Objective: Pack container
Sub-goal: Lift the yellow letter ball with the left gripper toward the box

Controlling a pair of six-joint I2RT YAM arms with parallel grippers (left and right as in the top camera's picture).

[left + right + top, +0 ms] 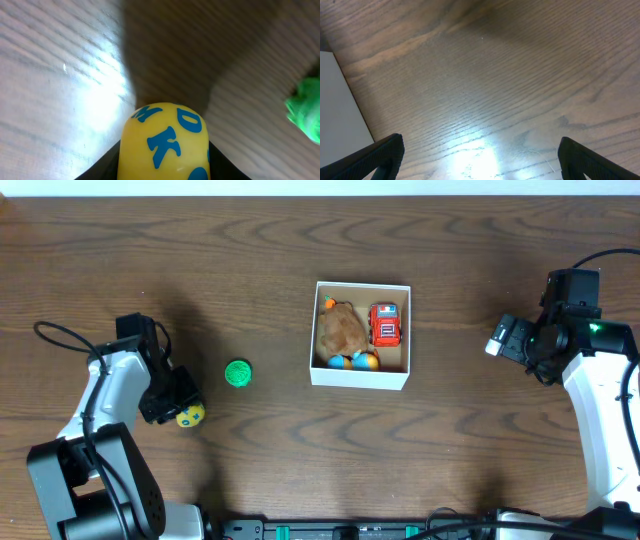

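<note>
The container (pixel 360 377) stood near the middle of the desk (pixel 470 440), lidless, its white walls square to the overhead view. Inside it, a brown plush toy (pixel 341 330) filled the 9 o'clock half, a red toy car (pixel 385 325) lay against the 3 o'clock wall, and a blue ball (pixel 337 362) and an orange ball (pixel 368 361) sat along the 6 o'clock wall.

At 9 o'clock from the container, well apart from it, a small green toy (pixel 238 373) lay on the bare desk. At 8 o'clock from that toy the left arm (pixel 110 385) reached down to a yellow ball (pixel 190 416) marked with blue letters. The left wrist view showed the left jaws pinching this yellow ball (pixel 162 142), a dark finger touching each of its sides, with M, D and K readable on it and the green toy (pixel 305 107) blurred at 3 o'clock.

The right arm (pixel 600 380) stood at 3 o'clock from the container, well apart from it. Its wrist view showed the right jaws spread wide over the wood grain, one fingertip (pixel 375 155) low at 8 o'clock and the other at 4 o'clock, with nothing between them.
</note>
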